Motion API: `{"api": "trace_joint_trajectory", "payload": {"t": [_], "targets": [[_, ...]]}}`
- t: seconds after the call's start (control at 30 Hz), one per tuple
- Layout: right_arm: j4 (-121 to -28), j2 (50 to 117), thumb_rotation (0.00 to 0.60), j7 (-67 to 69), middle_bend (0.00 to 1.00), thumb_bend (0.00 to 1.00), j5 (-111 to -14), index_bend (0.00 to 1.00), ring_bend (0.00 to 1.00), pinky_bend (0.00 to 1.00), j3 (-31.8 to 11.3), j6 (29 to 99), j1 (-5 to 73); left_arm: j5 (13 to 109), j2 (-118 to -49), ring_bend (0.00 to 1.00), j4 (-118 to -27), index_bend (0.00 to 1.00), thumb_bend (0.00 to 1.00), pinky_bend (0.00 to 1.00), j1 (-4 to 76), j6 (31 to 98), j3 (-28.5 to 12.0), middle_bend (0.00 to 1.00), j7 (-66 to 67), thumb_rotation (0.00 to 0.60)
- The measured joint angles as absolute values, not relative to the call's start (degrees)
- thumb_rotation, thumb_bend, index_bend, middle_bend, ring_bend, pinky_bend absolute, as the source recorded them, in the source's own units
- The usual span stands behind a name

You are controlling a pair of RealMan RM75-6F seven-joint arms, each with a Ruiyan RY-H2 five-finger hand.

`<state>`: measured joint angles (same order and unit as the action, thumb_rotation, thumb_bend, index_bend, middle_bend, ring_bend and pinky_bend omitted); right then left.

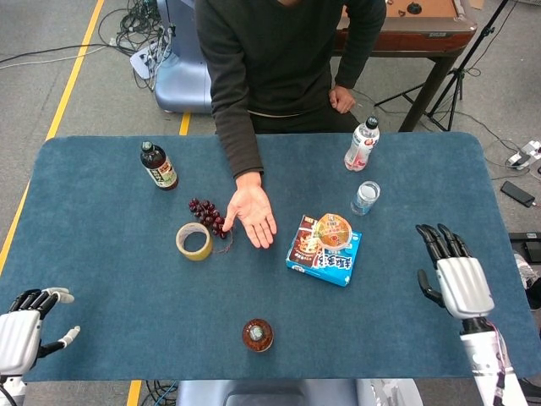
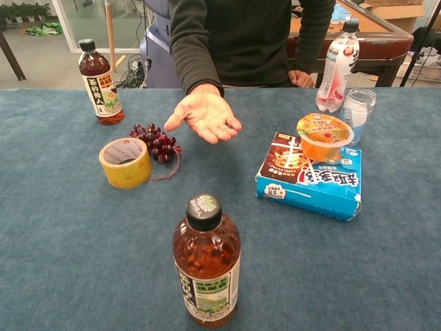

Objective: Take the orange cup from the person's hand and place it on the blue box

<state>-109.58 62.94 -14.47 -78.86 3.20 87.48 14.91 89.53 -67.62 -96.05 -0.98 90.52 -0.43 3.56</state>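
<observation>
The orange cup [image 1: 333, 231] [image 2: 324, 137] stands upright on the far right part of the blue box [image 1: 314, 255] [image 2: 310, 182], which lies flat on the table right of centre. Nothing holds the cup. The person's hand [image 1: 250, 211] [image 2: 204, 116] hovers palm up and empty over the table's middle. My right hand [image 1: 457, 274] is open, fingers spread, near the table's right front, well away from the box; the chest view does not show it. My left hand [image 1: 24, 326] is open at the front left corner.
A tape roll [image 1: 193, 241] [image 2: 125, 162] and dark grapes [image 1: 208, 215] [image 2: 154, 141] lie left of the person's hand. Dark bottles stand at the far left [image 1: 158, 166] and front centre [image 1: 257, 335] [image 2: 206, 262]. A white-pink bottle [image 1: 361, 145] and a clear cup [image 1: 365, 196] stand behind the box.
</observation>
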Motion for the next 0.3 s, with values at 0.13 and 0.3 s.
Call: {"api": "trace_joint_trajectory", "payload": {"t": [0.13,0.3], "targets": [[-108.7,62.9,0.6,-13.0,0.13,0.49,-81.3,0.0,0.0,0.13,5.1,92.0,9.8,89.4,-67.7,0.29,-96.2,0.41,0.17,0.18,-0.8,90.4,-0.5,0.34,4.1,0.6],[-107.6,63.0,0.6,-11.1,0.13,0.49,-83.4,0.0,0.0,0.13,5.7,94.4,6.4,89.3,-67.8,0.29,-96.3,0.41,0.17,0.18,-0.7,90.2,-0.5,0.34,4.4,0.6]]}}
